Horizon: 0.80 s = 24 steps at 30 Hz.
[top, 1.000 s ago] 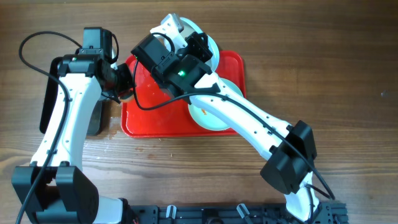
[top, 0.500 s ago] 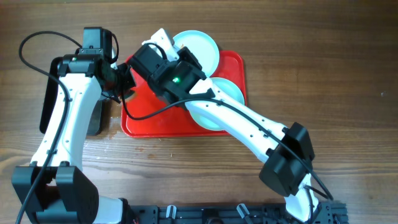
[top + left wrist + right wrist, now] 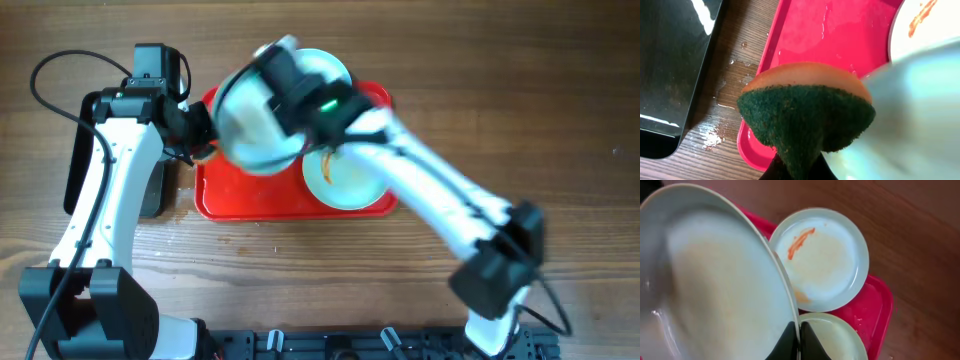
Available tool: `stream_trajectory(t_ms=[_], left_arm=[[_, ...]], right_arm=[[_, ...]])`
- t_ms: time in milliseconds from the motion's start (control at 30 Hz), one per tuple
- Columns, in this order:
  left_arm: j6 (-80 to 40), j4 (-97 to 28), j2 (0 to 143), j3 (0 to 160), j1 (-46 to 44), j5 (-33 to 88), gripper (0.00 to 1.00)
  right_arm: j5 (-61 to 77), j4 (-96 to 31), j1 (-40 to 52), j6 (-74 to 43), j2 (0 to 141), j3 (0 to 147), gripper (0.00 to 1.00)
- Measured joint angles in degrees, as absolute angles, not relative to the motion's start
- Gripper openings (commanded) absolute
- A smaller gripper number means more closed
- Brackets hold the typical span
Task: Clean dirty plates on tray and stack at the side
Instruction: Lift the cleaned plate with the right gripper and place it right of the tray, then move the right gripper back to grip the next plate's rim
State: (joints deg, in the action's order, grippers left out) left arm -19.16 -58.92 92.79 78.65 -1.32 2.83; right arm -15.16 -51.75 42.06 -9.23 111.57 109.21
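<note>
Right arm reaches diagonally toward 10 o'clock over tray (image 3: 240,195), motion-blurred. Right gripper (image 3: 797,339) pinches rim of lifted plate (image 3: 715,280), tilted. Left gripper (image 3: 198,130) sits at tray's 9 o'clock edge, clamping sponge (image 3: 805,115) beside that plate. Smeared plate (image 3: 345,185) lies at tray's 4 o'clock, third plate (image 3: 325,68) at 12 o'clock. Since half a second ago, lifted plate has come down and swung toward sponge.
</note>
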Motion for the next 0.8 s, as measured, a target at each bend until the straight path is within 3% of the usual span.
stream_trajectory(t_ms=[133, 300, 500, 600, 633, 667, 700, 733, 800], left_arm=[[-19.16, -58.92, 92.79, 78.65, -1.32, 2.81, 0.04], [-19.16, -58.87, 92.79, 78.65, -1.32, 2.81, 0.04], [-19.18, -58.81, 92.79, 78.65, -1.32, 2.81, 0.04], [-19.18, -58.81, 92.79, 78.65, -1.32, 2.81, 0.04], [-19.16, -58.76, 92.79, 78.65, -1.32, 2.81, 0.04], [-19.16, -58.72, 92.79, 78.65, -1.32, 2.81, 0.04], [-19.18, -58.7, 92.79, 78.65, -1.32, 2.81, 0.04], [-19.18, -58.7, 92.79, 78.65, -1.32, 2.81, 0.04], [-19.16, -58.63, 92.79, 78.65, -1.32, 2.81, 0.04]], right_arm=[[6.98, -52.29, 19.55, -9.61, 108.33, 108.97, 0.04], [14.59, -52.01, -1.02, -9.87, 108.33, 101.71, 0.04], [15.77, -34.96, -16.84, -14.96, 108.55, 77.19, 0.04], [14.87, -32.1, -18.96, -18.48, 108.55, 73.17, 0.05], [13.61, -31.99, -18.96, -19.27, 108.55, 72.53, 0.22], [11.99, -32.08, -18.96, -19.77, 108.55, 72.25, 0.47], [10.31, -32.08, -18.92, -20.88, 108.55, 72.14, 0.61], [9.65, -32.51, -18.96, -21.78, 108.53, 72.14, 0.66], [12.03, -32.8, -18.98, -21.41, 108.55, 72.14, 0.65]])
